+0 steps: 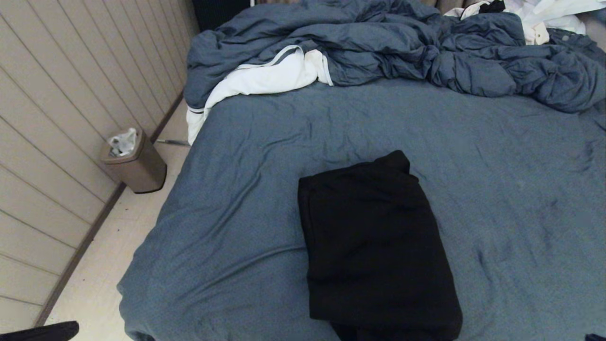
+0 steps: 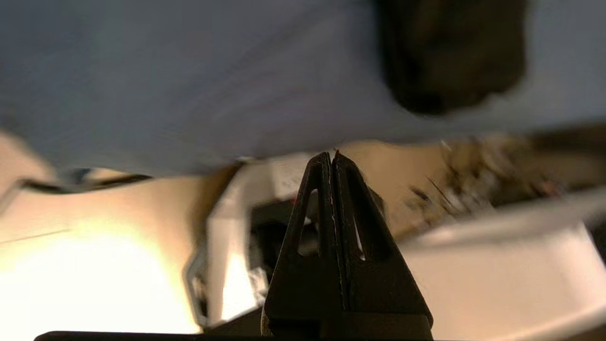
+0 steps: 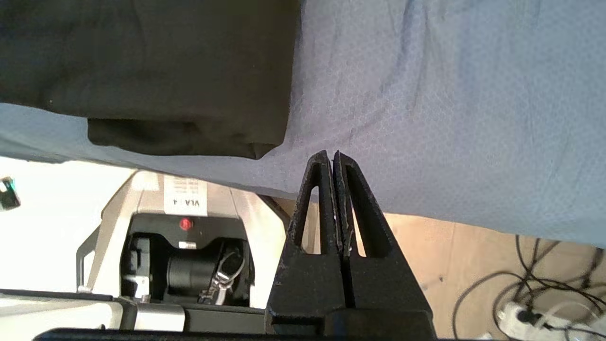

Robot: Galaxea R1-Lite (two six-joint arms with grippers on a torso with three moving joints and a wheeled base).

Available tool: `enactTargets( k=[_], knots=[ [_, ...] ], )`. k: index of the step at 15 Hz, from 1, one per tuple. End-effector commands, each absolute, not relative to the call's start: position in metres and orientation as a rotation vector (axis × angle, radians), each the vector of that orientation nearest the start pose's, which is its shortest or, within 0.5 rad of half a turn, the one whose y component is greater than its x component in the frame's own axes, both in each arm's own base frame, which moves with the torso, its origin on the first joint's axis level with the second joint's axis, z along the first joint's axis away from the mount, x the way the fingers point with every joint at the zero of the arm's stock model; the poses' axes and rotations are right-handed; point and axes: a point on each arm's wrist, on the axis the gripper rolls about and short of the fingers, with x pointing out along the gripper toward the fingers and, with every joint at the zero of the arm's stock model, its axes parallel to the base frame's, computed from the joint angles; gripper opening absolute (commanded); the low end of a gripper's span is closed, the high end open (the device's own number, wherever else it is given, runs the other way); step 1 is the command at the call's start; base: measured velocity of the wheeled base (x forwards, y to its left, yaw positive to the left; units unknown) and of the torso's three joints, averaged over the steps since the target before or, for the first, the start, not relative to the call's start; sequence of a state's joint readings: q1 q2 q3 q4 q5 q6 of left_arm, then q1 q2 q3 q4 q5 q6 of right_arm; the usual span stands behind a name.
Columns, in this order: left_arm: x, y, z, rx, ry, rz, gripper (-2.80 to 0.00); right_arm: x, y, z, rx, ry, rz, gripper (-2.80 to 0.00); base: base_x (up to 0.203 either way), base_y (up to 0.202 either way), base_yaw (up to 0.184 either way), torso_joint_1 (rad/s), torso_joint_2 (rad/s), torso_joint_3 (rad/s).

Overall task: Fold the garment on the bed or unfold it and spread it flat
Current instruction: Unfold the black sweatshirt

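The black garment (image 1: 376,246) lies folded into a compact rectangle on the near middle of the bed (image 1: 497,199), reaching its front edge. It also shows in the right wrist view as a dark folded block (image 3: 151,71) and as a dark patch (image 2: 450,52) in the left wrist view. My left gripper (image 2: 331,156) is shut with nothing in it, held off the bed's front edge. My right gripper (image 3: 330,155) is shut and empty too, just before the bed's front edge, apart from the garment. Only my left gripper appears in the head view.
A rumpled blue-grey duvet (image 1: 402,42) and a white cloth with grey trim (image 1: 265,78) are heaped at the far side of the bed. A bin (image 1: 135,161) stands on the floor by the panelled wall at left. Cables (image 3: 544,289) lie on the floor.
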State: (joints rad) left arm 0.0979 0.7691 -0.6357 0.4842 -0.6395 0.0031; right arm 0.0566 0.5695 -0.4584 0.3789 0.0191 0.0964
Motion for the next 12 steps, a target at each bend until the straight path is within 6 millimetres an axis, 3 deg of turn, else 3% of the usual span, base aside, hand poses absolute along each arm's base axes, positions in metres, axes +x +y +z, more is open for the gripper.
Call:
enactTargets(
  k=[1, 4, 9, 12],
  knots=[
    [0.049, -0.011, 0.197, -0.226, 0.611, -0.583, -2.8, 0.009, 0.001, 0.163, 0.092, 0.454, 0.051, -2.8, 0.0, 0.0, 0.0, 0.0, 0.0, 0.0],
    [0.051, -0.013, 0.192, -0.187, 0.59, -0.587, -2.8, -0.002, 0.0, 0.16, 0.095, 0.429, 0.047, -2.8, 0.0, 0.0, 0.0, 0.0, 0.0, 0.0],
    [0.022, -0.009, 0.168, -0.09, 0.4, -0.411, -2.8, -0.01, 0.001, 0.147, 0.112, 0.4, 0.001, -2.8, 0.0, 0.0, 0.0, 0.0, 0.0, 0.0],
    [0.006, -0.007, 0.138, -0.081, 0.346, -0.291, -2.8, -0.019, 0.003, 0.131, 0.079, 0.364, 0.003, -2.8, 0.0, 0.0, 0.0, 0.0, 0.0, 0.0]
  ],
)
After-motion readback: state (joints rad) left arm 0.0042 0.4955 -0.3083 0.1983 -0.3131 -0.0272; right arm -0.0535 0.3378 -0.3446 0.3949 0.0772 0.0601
